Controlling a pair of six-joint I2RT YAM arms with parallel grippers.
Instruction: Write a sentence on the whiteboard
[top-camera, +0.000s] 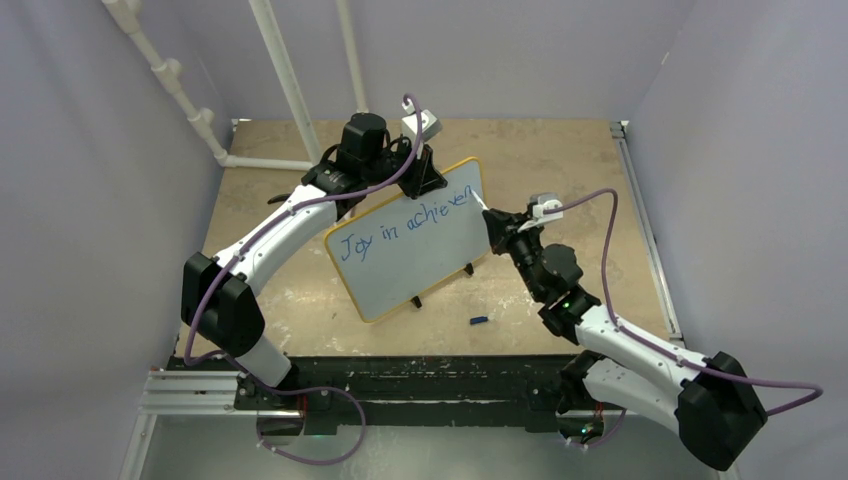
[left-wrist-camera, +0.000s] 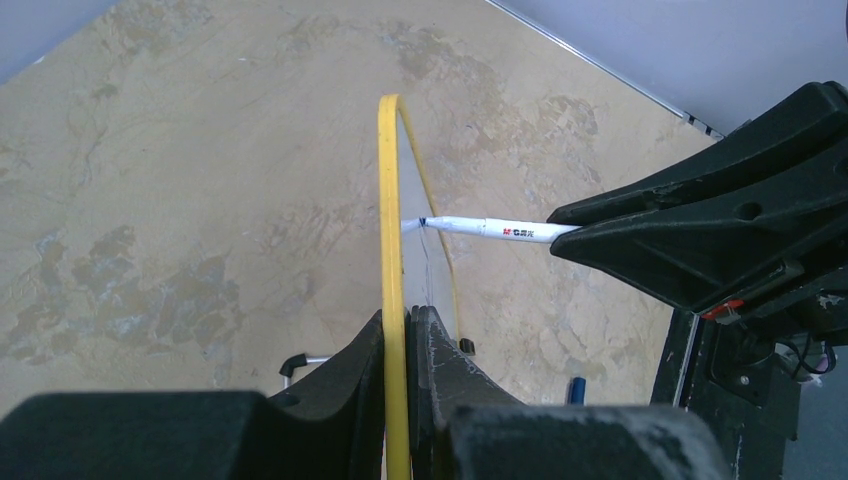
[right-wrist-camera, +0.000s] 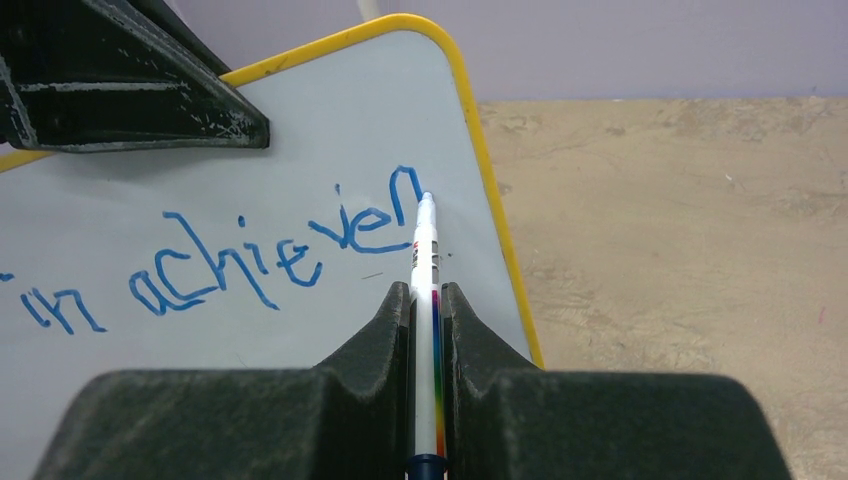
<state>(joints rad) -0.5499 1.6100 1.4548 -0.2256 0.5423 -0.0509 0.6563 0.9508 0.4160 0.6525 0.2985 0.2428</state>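
Observation:
The whiteboard (top-camera: 420, 255) with a yellow rim stands tilted in the middle of the table. The sentence (top-camera: 405, 225) in blue reads "Joy in achieven" along its top; its end shows in the right wrist view (right-wrist-camera: 270, 255). My left gripper (top-camera: 425, 172) is shut on the board's top rim (left-wrist-camera: 392, 250), seen edge-on in the left wrist view. My right gripper (top-camera: 497, 225) is shut on a white marker (right-wrist-camera: 426, 270) with a rainbow stripe. The marker tip touches the board at the last letter, close to the right rim. The marker also shows in the left wrist view (left-wrist-camera: 490, 228).
A small blue marker cap (top-camera: 479, 321) lies on the tan tabletop in front of the board. White pipes (top-camera: 285, 85) stand at the back left. Purple walls close in both sides. The board's black feet (top-camera: 468, 270) rest on the table.

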